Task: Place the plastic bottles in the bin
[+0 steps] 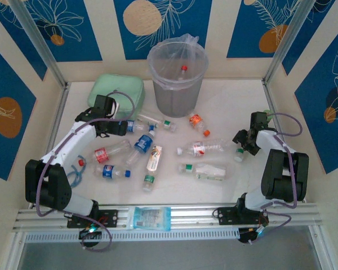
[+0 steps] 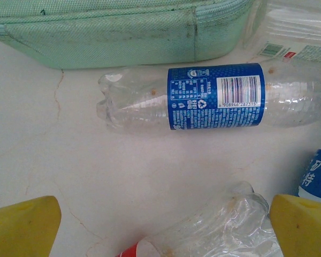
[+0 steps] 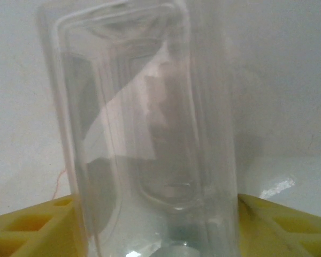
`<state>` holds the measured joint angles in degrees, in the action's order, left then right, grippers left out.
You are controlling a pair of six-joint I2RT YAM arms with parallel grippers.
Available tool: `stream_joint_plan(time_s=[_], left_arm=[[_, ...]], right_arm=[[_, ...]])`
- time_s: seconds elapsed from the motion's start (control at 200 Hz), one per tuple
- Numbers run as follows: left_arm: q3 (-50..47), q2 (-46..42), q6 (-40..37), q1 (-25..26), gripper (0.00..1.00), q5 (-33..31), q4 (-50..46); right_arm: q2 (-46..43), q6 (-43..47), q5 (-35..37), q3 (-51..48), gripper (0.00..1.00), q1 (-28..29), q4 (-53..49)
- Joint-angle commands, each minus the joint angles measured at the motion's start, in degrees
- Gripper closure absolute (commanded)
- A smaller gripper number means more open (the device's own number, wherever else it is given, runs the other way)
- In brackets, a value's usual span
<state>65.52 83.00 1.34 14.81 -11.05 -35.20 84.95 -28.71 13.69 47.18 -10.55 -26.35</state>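
Top external: bottles [image 1: 143, 143] litter the white table [image 1: 231, 112] mid-frame, blue-patterned walls [image 1: 67, 22] around, bin [image 1: 177, 93] upper centre. Left gripper [image 1: 125, 127] gapes wide; right gripper [image 1: 240, 147] clamps a clear bottle [image 3: 150, 134].

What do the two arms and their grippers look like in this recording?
Both the left arm and right arm have white links, black joints and looping lilac cables. The left gripper and right gripper are black, with yellow finger pads.

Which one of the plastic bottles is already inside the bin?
The bottle whose red cap shows inside the grey bin; the other bottles all lie outside it on the table.
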Motion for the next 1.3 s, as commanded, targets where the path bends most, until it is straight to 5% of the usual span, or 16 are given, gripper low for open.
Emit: stream_joint_plan(time_s=[0.0,0.12,0.475,0.821,0.926,1.001,1.296], left_arm=[[0.85,0.32,-0.90,0.60,0.00,-0.63,-0.57],[0.85,0.41,-0.90,0.58,0.00,-0.55,-0.65],[0.89,0.67,-0.83,0.92,0.00,-0.16,-0.65],[0.98,0.67,-0.73,1.44,0.00,0.33,-0.83],[1.08,0.50,-0.73,1.45,0.00,0.33,-0.83],[1.04,0.41,-0.73,1.60,0.00,0.33,-0.86],[1.05,0.05,-0.90,1.81,0.00,0.50,-0.83]], right_arm=[[-2.56,-0.13,0.39,-0.83,0.39,-0.35,-0.66],[-5.28,-0.63,-0.96,-1.49,0.49,-0.29,-1.16],[-14.61,0.21,-4.07,2.36,0.58,1.80,-8.02],[-20.69,-0.84,-14.54,14.03,0.70,3.25,-14.58],[-19.74,-2.42,-19.66,19.32,0.81,3.74,-16.76],[-18.07,-2.67,-21.27,24.15,1.00,5.00,-19.63],[-5.08,3.43,-31.70,47.36,1.00,13.37,-34.28]])
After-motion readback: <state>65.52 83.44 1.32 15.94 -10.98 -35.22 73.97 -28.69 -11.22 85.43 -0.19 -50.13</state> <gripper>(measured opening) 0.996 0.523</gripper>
